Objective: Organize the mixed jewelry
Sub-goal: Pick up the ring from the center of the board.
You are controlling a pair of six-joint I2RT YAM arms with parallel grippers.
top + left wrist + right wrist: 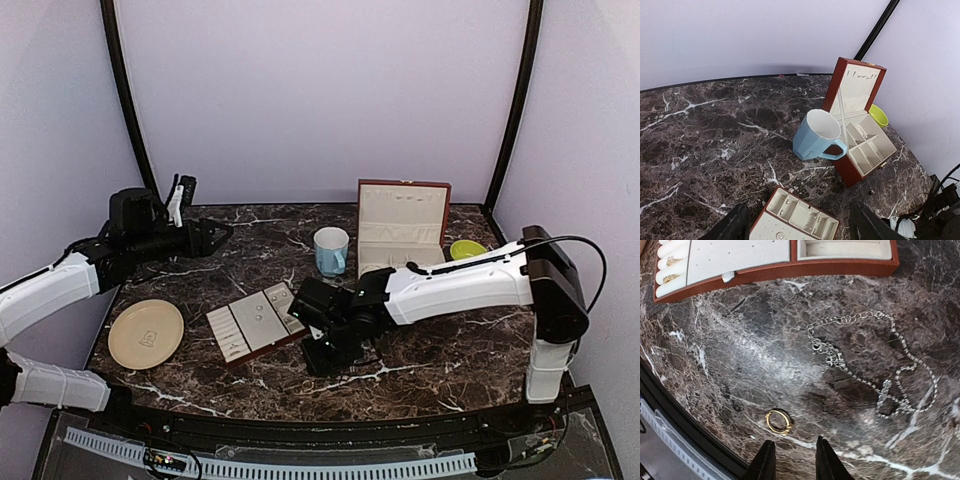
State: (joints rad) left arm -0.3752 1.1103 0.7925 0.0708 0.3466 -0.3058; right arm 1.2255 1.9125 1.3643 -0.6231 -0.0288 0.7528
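Closest to me, the two dark fingers (763,462) of the right claw (792,460) are pointing down at the table (730,365). They are standing a little apart, and nothing is sitting between them. I am holding nothing with this claw.

A gold ring (778,421) is lying flat on the table just in front of the fingers, not touching them. A silver chain (865,365) is lying in loose loops to the right of the ring, well apart from it. Past both, the cream tray (790,270) with the red-brown rim is lying flat, and two small gold pieces (670,269) are sitting in its soft rolls.

The left claw (799,217) is hanging high in the air with its fingers wide apart, and it is holding nothing too.

The table is dark stone with white veins. A blue mug (331,250) is standing in the middle, just beside a red-brown box (402,225) with its lid up. A green bowl (466,249) is sitting right of the box, and a tan plate (146,333) is lying at the left. Pale purple walls (320,100) are standing all round.

The right arm (460,285) is reaching left across the table and bending down near the tray. The left arm (50,290) is stretching out above the far left side.
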